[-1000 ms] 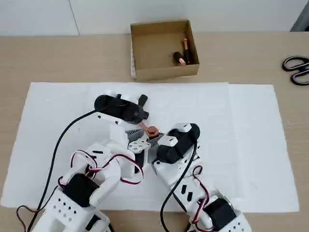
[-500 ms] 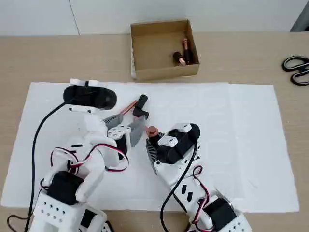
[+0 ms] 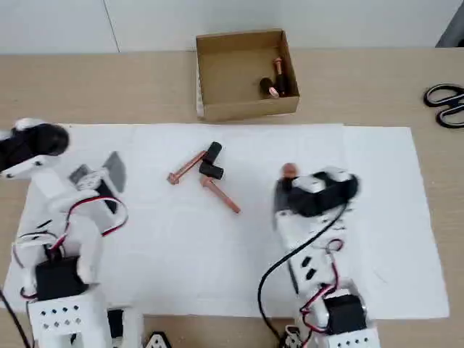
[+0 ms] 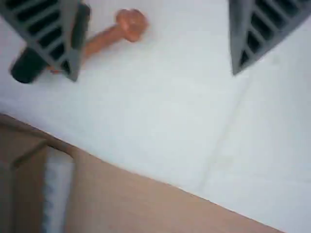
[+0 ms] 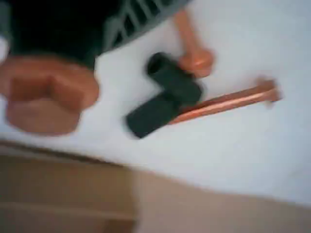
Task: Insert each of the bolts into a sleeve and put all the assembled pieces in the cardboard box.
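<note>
**Fig. — One bolt gripped at right, two bolts and two sleeves loose on the sheet**

High view, w/ both wrist views. The right pincer (image 3: pixel 284 185) is clenched on the held bolt (image 3: pixel 289 171), whose copper head sticks out past the jaws toward the cardboard box (image 3: pixel 243 107). A dark mass just behind that head in the right wrist view may be a sleeve, but you can't tell. The left pincer (image 4: pixel 154 68) is released, jaws wide apart, out at the far left of the white sheet (image 3: pixel 377 217) on the surface (image 3: pixel 87 87).

Mid-sheet, between the arms, lie the first loose bolt (image 3: pixel 187 167) and the second loose bolt (image 3: pixel 222 196). The first sleeve (image 3: pixel 212 152) and second sleeve (image 3: pixel 211 172) are touching each other there. Finished pieces (image 3: pixel 275 80) already lie in the box's right part.

Handling (judgement):
- **Bolts:** Prob. metal, so stiff, light and smooth. The round shanks will likely roll or slip. Take each across the shank near the head, so the tip stays free.
- **Sleeves:** Short dark cylinders, material unclear. Grip across the body, never over the open ends.
- **Held bolt:** Little of it is caught, so keep it level and release it low inside the box walls.

Scissors (image 3: pixel 446 101) lie well apart at the right edge.
</note>
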{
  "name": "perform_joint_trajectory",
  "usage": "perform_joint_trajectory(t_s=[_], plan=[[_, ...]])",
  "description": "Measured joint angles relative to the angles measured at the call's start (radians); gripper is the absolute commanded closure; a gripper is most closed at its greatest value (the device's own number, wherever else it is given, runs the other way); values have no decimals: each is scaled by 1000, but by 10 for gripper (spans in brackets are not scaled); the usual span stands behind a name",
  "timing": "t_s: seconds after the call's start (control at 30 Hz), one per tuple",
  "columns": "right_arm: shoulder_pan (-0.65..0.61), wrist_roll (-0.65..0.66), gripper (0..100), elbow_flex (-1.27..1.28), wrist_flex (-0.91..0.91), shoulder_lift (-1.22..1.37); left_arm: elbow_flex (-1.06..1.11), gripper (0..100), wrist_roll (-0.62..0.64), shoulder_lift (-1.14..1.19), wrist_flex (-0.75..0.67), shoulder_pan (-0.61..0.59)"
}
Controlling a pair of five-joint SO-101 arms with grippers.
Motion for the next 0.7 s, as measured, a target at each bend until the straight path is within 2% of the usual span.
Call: perform_joint_trajectory(t_s=[0.1, 0.23, 0.37, 0.47, 0.7], plan=[[183, 48, 995, 0, -91, 0, 9, 806, -103, 0, 21, -78], [279, 115, 995, -9, -218, 3, 71, 806, -210, 0, 69, -98], [296, 129, 995, -120, -204, 77, 146, 807, -338, 0, 72, -100], [296, 129, 995, -272, -190, 219, 204, 807, -374, 0, 40, -91], [267, 129, 995, -769, -187, 801, 256, 807, -376, 2, 6, -86]])
